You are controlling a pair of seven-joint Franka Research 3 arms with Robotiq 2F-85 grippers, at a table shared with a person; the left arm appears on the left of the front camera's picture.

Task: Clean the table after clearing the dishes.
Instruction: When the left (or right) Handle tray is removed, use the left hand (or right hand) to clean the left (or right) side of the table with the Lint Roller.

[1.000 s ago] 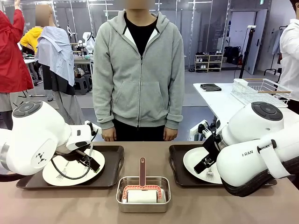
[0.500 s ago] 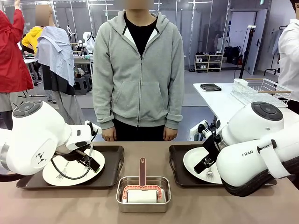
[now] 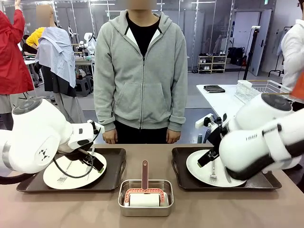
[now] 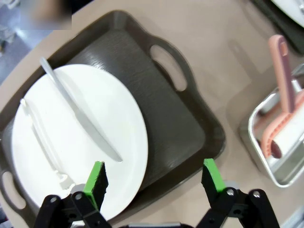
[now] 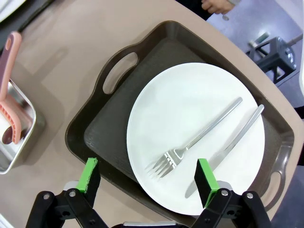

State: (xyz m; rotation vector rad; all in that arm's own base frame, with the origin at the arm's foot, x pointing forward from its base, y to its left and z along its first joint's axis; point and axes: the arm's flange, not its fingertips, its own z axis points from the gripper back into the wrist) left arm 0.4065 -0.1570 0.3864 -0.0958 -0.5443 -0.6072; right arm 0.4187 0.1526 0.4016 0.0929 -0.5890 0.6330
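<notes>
Both pincers wide open, nothing held. Left pincer (image 4: 154, 175) hovers over the near edge of the left tray (image 4: 190, 128): one finger sits above the left plate (image 4: 126, 123), the other past the tray corner, above the table (image 3: 213, 209). Right pincer (image 5: 147, 176) hangs over the right tray (image 5: 109, 128), its jaws spanning the rim of the right plate (image 5: 190, 104), which carries a fork (image 5: 194, 137) and a knife (image 5: 232, 142).

Dishes not cleared yet, so wiping waits. Best bet: bite the tray rim or a handle cutout, not the plate. Lift level so the cutlery doesn't slide. Steer clear of the pan (image 3: 145, 211) with the roller (image 3: 144, 198) between the trays; a person stands at the far side.
</notes>
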